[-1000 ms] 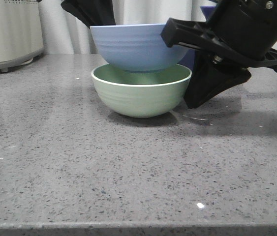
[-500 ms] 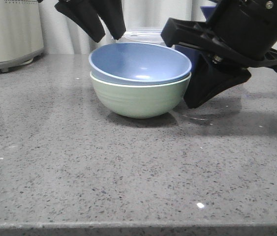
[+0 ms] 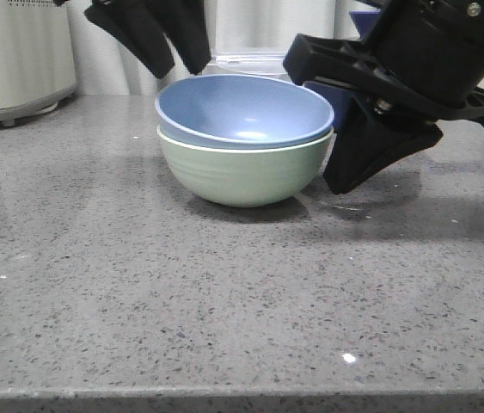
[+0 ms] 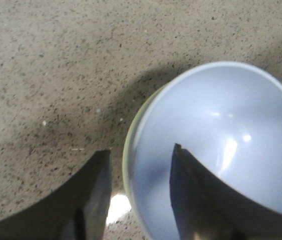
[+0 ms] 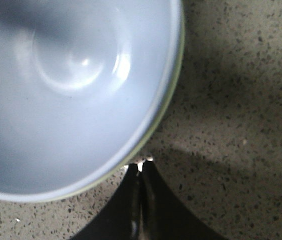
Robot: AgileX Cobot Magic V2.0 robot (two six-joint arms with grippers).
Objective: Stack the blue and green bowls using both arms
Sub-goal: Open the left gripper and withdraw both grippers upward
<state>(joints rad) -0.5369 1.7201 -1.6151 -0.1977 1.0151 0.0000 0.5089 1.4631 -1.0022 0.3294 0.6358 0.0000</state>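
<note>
The blue bowl (image 3: 242,112) sits nested inside the green bowl (image 3: 242,176) on the grey counter, tilted slightly so that its back rim is higher. My left gripper (image 3: 180,67) is open and empty, just above the bowls' back left rim. In the left wrist view its fingers (image 4: 141,150) straddle the blue bowl's (image 4: 221,130) rim without touching it, and a thin edge of the green bowl (image 4: 126,155) shows beside it. My right gripper (image 3: 334,182) is shut, its tips down at the counter just right of the green bowl. The right wrist view shows the shut tips (image 5: 141,162) beside the blue bowl (image 5: 70,90) and the green rim (image 5: 180,60).
A white appliance (image 3: 18,52) stands at the back left. A clear lidded container (image 3: 246,62) is behind the bowls. A dark navy pot (image 3: 338,101) is partly hidden behind my right gripper. The speckled counter's front edge (image 3: 242,394) runs along the bottom.
The blue bowl, held above the green bowl earlier, now rests inside it. My left gripper has let go and opened. The right gripper has barely moved.
</note>
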